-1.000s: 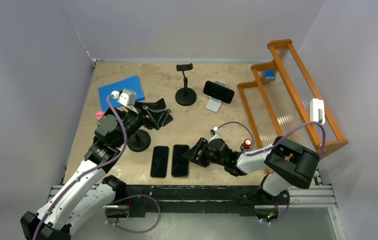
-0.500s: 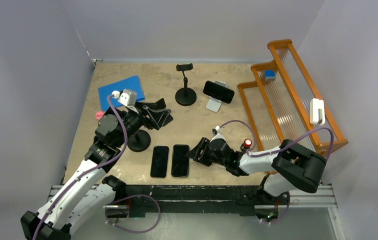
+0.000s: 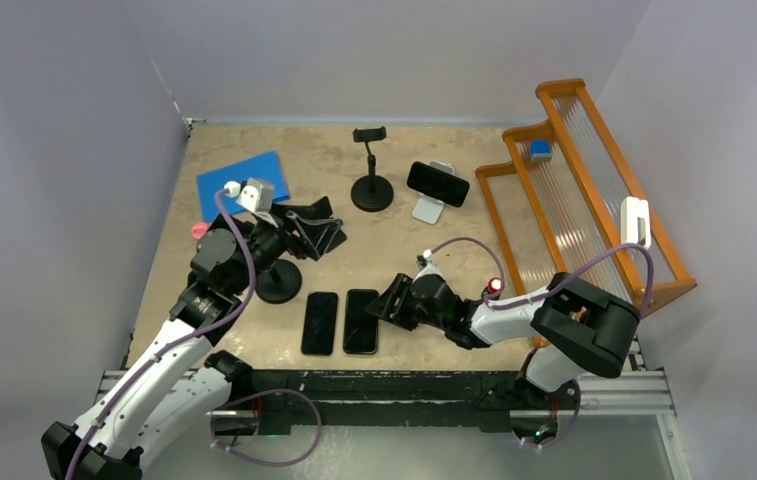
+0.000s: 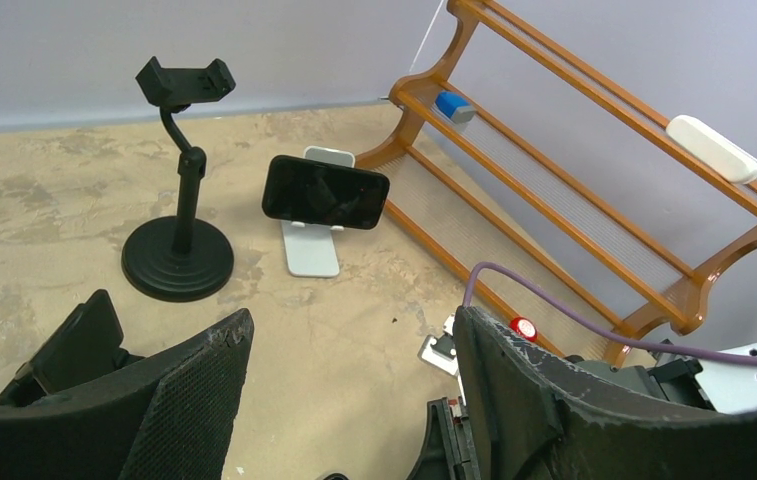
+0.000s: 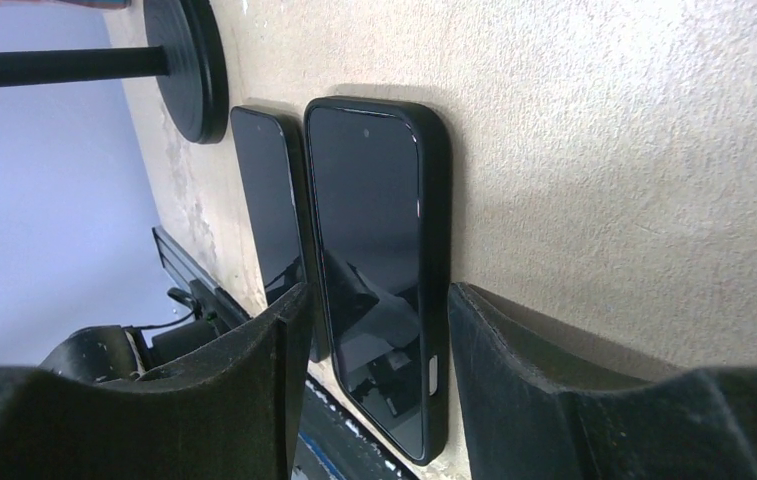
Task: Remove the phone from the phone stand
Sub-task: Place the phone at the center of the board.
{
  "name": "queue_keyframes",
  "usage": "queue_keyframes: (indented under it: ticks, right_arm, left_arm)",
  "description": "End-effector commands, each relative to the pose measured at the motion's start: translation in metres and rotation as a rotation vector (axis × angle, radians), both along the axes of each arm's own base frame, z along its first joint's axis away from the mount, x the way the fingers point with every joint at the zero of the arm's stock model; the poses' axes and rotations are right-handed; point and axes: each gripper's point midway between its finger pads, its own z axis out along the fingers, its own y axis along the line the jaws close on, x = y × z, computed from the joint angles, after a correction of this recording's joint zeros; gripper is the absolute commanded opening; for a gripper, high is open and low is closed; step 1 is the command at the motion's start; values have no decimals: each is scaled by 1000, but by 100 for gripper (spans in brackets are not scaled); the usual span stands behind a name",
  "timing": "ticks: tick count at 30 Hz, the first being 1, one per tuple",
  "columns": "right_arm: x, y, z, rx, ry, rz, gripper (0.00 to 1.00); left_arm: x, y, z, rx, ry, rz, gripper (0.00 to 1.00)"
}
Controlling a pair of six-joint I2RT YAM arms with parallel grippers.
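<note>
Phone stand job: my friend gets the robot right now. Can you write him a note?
Left gripper: open, empty, by the near black stand.
Right gripper: jaws either side of the right flat phone; can't tell if it's pinched.
Done: that one and the left flat phone lie on the table at the front.
Left to do: the last phone sits on the white stand.

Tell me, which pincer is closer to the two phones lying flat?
Right. The right pincer sits just beside the flat phones, at their rack-side edge. The left pincer hovers farther back on the table.
</note>
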Motion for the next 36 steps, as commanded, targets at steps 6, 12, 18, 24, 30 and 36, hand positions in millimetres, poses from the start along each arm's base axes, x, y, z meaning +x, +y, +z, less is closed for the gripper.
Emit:
queue_keyframes:
  ticks: [6,12,18,24,30,36]
  right_arm:
    - [2,14,11,28,-28,30,54]
    - [2,16,11,31,-30,36,54]
    - [1,20,14,42,-32,45,54]
    - [2,22,13,41,-35,53,54]
    - [4,23,12,28,-45,53,54]
    - [17,6,13,-43,-75,-37,55]
  left_arm:
    - [-4,-3,29,-46,-54,-20,71]
    - [-4,-3,29,-46,-53,-21,71]
    - [-4,-3,29,-45,-53,-22,71]
    - [-4,-3,29,-45,-53,-21,71]
    - [-4,-2,29,-45,-52,-18,71]
    - [-4,-2,29,-45,-53,-17,71]
